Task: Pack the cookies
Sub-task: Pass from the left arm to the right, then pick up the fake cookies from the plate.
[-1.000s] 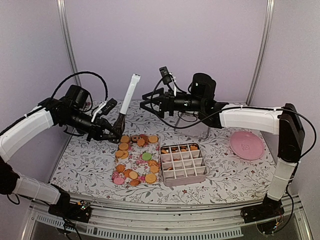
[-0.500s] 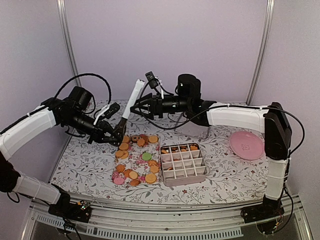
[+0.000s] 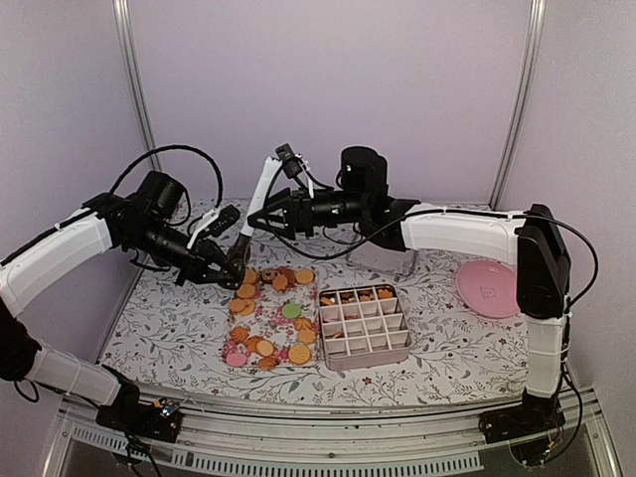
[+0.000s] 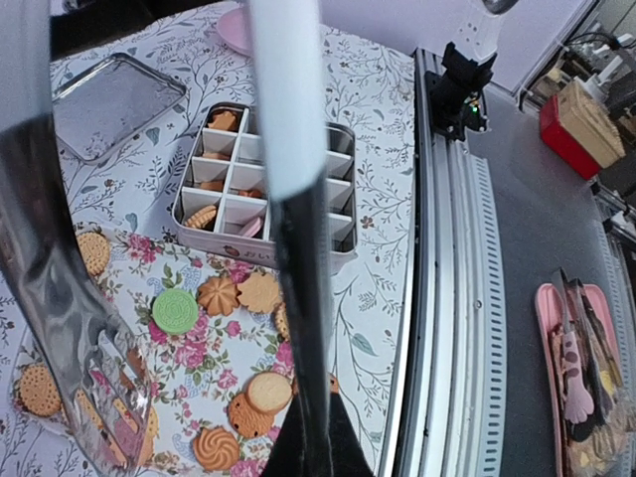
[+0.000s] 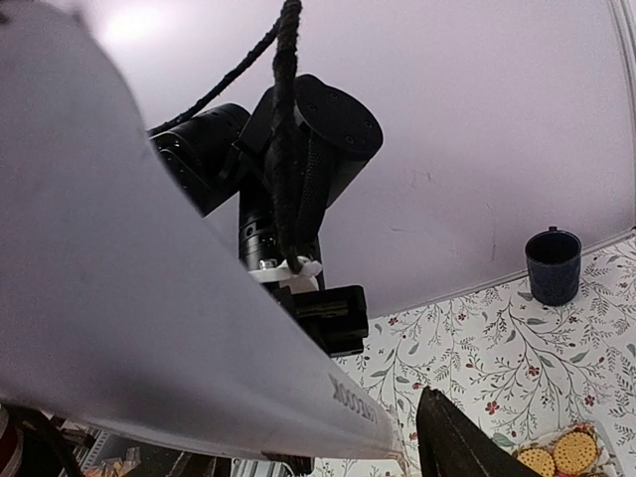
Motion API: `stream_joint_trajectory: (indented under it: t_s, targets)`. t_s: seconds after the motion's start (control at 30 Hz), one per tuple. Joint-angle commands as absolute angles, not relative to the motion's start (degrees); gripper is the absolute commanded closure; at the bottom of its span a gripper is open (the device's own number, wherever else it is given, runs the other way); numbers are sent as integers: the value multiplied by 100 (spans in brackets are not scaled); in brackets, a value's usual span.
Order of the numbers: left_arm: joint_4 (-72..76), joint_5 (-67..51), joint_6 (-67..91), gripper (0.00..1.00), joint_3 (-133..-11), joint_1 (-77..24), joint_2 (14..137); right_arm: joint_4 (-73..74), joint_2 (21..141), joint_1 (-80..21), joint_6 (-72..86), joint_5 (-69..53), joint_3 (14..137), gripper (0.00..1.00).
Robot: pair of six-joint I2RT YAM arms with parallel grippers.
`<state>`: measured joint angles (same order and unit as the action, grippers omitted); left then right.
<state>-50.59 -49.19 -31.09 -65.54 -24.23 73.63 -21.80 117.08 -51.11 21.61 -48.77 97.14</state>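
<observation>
Cookies, small flat round biscuits that are mostly orange-tan with a few pink, one green and some dark brown, lie loose on a rectangular rose-printed mat toward the near side of the leaf-patterned table. Just to their right stands a pale pinkish rectangular tin split by a grid of dividers into small compartments. Several cells, chiefly in the far row, hold cookies; most look bare.

Above the far end of the mat, the left gripper is clamped on the black lower end of a long white-handled tool, apparently a pair of tongs, which stands steeply upward. The right gripper, its arm stretched across from the right, sits at the white handle with its jaws apart. The right wrist view shows the handle close on one side and a dark fingertip clear of it on the other.

The step looks like passing the tongs from left to right. Done well, the right jaws would straddle the handle squarely and close fully before the left lets go; an early release would likely drop the tool onto the cookies below. A hold spanning both arms of the tongs would let the right gripper work them afterwards.

Farther off are a round pink plate at the right, a flat silver metal tray beyond the tin, and a dark blue mug by the back wall.

Dark lettering on the white handle seems made of X's and O's, but is too skewed to read surely.
</observation>
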Motion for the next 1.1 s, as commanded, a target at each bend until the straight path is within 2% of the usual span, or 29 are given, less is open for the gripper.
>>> stream_joint_trajectory:
  t_s: [0.0,0.17,0.33,0.5,0.6,0.67,0.77,0.87,0.93,1.07]
  targets:
    - [-4767,-4693,-3029,99,-6633,-2520,7437,-2291,11854,-5276,2192,-4948,9835,34]
    - [-4455,-4288,-2901,99,-6576,-2531,7476,-2960,11907,-5327,2659,-4463,9634,38]
    - [-4410,-4364,-2872,99,-6545,-2537,7567,-3506,11933,-5457,2843,-4169,9449,37]
    - [-4448,-4552,-2850,99,-6564,-2525,7489,-3502,11705,-5466,2655,-3817,9065,50]
    - [-4587,-4589,-2945,97,-6576,-2527,7399,-3462,11510,-5426,2464,-3683,8768,54]
    - [-4660,-4466,-2987,89,-6566,-2510,7370,-3422,11330,-5407,2340,-3539,8515,55]
    - [-4693,-4204,-2978,71,-6526,-2383,7315,-3295,11128,-5394,2114,-3268,8210,57]
    - [-4790,-4328,-2956,40,-6446,-1805,7268,-3195,10988,-5392,1896,-3013,7946,57]
    - [-4984,-4435,-3102,35,-6455,-1434,7303,-3167,10969,-5396,1812,-2893,7833,57]
    - [-5221,-4288,-3359,33,-6401,-773,7317,-3141,11084,-5420,1659,-2670,7840,57]
